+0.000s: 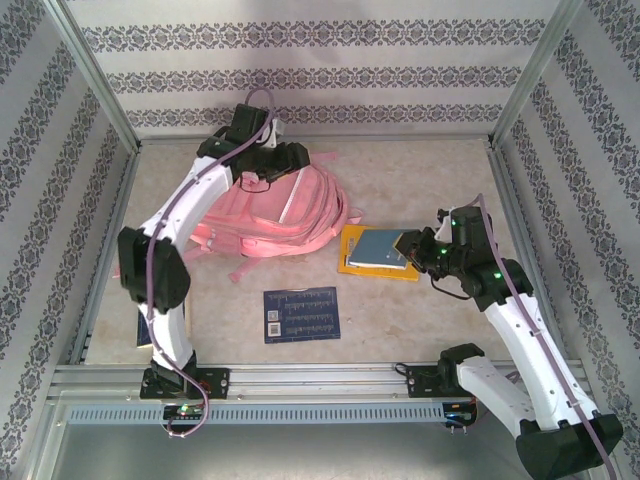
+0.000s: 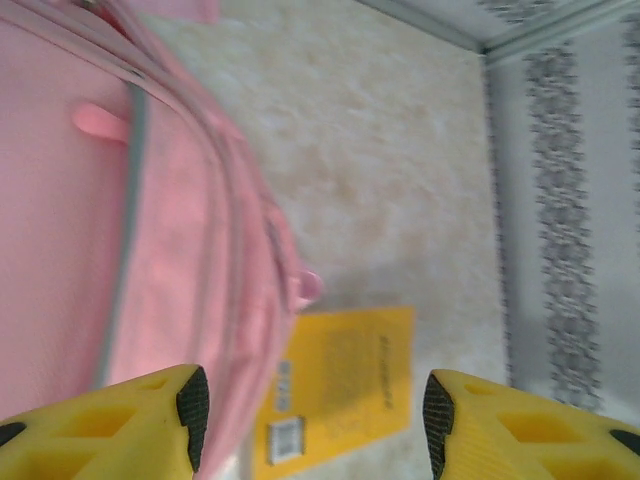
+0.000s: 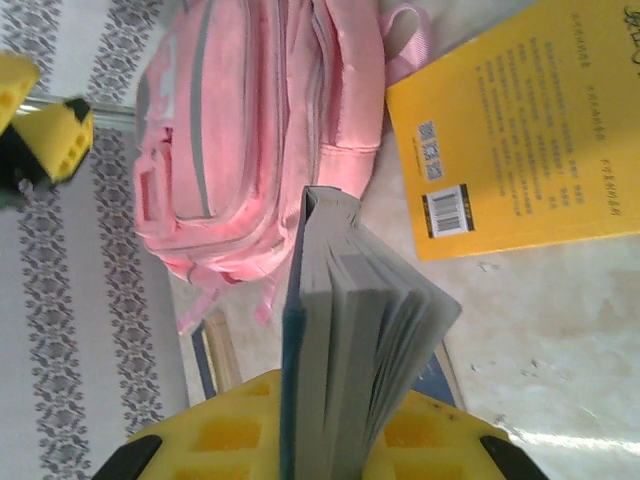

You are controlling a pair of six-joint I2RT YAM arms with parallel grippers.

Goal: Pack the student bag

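The student bag (image 1: 285,215) is a pink backpack lying flat at the middle left of the table; it also shows as the bag (image 2: 90,200) and the bag (image 3: 250,120) in the wrist views. My left gripper (image 1: 262,178) hovers over the bag's far end. In the left wrist view that gripper (image 2: 315,410) is open, with nothing between its fingers. My right gripper (image 1: 415,247) is shut on a blue-covered book (image 3: 350,320), held on edge with its pages fanning. This gripper (image 3: 335,445) holds it above a yellow book (image 1: 375,258) lying to the right of the bag.
A dark blue book (image 1: 300,313) lies flat near the front of the table. Another book (image 1: 145,332) lies at the left edge by the left arm's base. Patterned walls and metal frame rails enclose the table. The yellow book (image 3: 530,120) lies close to the bag's strap.
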